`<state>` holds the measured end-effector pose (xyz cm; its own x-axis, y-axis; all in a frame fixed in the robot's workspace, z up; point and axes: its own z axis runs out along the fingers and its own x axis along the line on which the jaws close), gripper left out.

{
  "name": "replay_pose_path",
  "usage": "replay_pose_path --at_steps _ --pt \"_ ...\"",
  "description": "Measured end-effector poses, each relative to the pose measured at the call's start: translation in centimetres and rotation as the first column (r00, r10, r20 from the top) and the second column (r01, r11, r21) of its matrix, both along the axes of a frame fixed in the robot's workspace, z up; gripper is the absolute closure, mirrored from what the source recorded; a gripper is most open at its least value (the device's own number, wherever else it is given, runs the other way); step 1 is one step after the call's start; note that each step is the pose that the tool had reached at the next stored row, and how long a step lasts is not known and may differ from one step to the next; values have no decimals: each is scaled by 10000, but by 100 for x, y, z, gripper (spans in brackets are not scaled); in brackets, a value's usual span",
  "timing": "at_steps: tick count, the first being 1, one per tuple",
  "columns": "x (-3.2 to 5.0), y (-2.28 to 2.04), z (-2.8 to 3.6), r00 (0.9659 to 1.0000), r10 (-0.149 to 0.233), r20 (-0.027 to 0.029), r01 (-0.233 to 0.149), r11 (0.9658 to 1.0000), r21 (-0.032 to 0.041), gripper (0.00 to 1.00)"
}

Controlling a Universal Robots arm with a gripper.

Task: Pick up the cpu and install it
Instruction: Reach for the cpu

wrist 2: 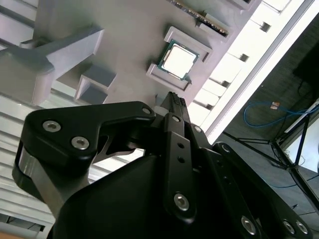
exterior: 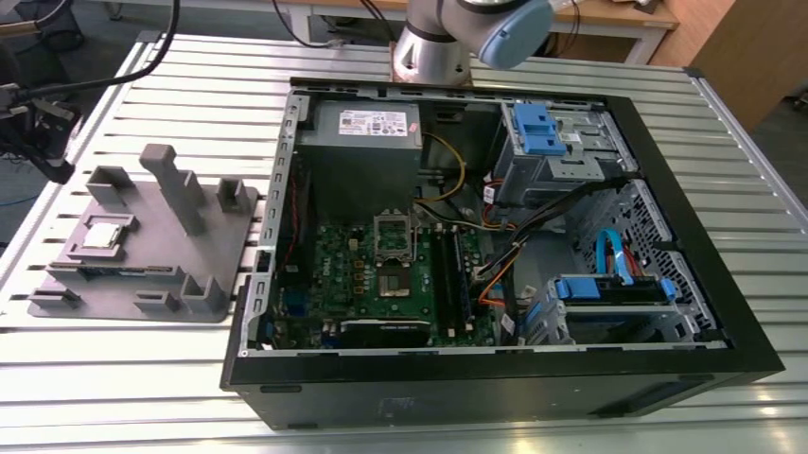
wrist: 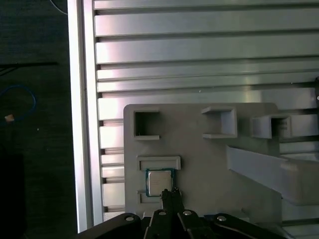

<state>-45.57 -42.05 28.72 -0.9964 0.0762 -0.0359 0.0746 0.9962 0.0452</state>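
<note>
The gripper [wrist: 170, 193] hovers, jaws closed and empty, just beside the cpu [wrist: 159, 181], which lies in its pocket on the grey tray [wrist: 199, 164]. Descending like that, the tips would probably strike its lid and skew it.

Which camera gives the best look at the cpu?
The second wrist view: the cpu is largest there, its shiny top unobstructed in the tray. The first wrist view shows it smaller, one corner behind the gripper. It sits small at the exterior view's left.
</note>
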Motion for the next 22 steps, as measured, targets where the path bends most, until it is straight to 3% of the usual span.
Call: replay_pose_path --at_steps 9,22 --pt "1 -128 -164 10000 0 1 0 10000 1 89" --pt "2 -142 -400 10000 0 -29 0 10000 -1 89"
